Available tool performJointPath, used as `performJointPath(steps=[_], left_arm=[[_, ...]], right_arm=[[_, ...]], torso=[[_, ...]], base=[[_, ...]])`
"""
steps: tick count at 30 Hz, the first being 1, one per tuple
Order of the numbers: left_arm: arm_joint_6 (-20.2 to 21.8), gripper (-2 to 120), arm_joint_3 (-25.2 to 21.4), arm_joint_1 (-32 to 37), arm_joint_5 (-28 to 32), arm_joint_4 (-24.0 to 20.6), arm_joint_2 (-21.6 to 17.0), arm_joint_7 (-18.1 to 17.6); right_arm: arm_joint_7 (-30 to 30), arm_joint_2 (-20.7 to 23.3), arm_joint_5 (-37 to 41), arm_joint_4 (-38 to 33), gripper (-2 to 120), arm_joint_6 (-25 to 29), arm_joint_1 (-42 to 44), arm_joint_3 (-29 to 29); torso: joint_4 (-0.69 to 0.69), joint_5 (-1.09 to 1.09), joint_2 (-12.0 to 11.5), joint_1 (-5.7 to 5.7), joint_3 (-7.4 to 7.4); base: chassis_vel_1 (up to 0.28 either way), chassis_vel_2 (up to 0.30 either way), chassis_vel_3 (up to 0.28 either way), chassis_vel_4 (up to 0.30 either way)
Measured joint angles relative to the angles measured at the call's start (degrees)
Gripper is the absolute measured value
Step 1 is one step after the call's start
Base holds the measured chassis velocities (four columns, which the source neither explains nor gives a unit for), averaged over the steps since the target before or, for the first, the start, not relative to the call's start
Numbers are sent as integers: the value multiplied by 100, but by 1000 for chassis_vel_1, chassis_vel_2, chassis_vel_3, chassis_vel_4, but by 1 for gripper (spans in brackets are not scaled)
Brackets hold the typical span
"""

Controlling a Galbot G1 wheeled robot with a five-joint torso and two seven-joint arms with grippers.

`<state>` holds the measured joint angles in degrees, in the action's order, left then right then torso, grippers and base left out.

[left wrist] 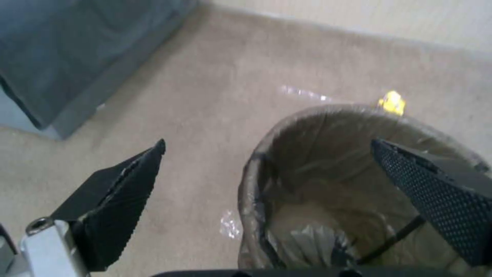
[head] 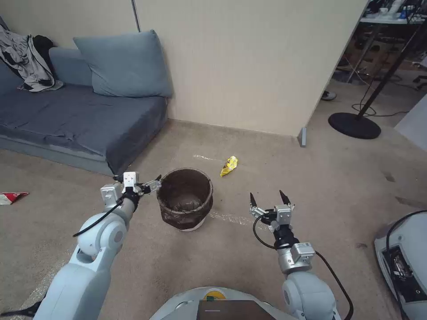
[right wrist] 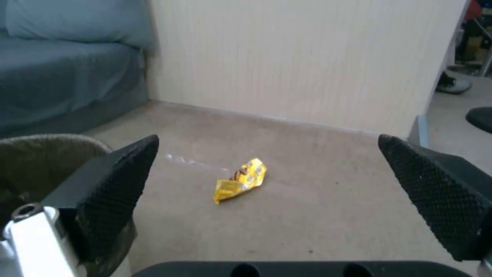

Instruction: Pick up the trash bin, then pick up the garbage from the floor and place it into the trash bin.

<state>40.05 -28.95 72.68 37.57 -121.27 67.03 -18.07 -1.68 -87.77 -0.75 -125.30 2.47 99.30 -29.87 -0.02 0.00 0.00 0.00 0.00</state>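
Thin, crinkled, faintly glossy plastic bag lining the trash bin [head: 185,198]. Shiny yellow foil-like wrapper [right wrist: 241,180]. Matt, short-pile beige carpet [head: 267,178]. Soft matt blue cloth on sofa [head: 75,120]. Black, dimpled, rubbery fingertips [right wrist: 436,192] on right gripper [head: 268,198]; bare brushed metal behind.

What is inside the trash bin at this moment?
Inside the trash bin only its dark crumpled liner bag shows; no litter is visible. The near wall hides part of the bottom. The left gripper stands open over the rim.
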Motion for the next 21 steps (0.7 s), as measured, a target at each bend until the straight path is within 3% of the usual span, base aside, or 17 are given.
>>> performJointPath(steps=[9, 21], left_arm=[[244, 100, 618, -851, 163, 889, 89, -388], [231, 100, 655, -1118, 115, 1491, 155, -483]], right_arm=[[20, -62, 4, -27, 100, 80, 106, -97], [34, -90, 1, -7, 100, 105, 110, -115]], torso=[[1, -1, 0, 0, 0], [1, 0, 0, 0, 0]], base=[[0, 0, 0, 0], [0, 0, 0, 0]])
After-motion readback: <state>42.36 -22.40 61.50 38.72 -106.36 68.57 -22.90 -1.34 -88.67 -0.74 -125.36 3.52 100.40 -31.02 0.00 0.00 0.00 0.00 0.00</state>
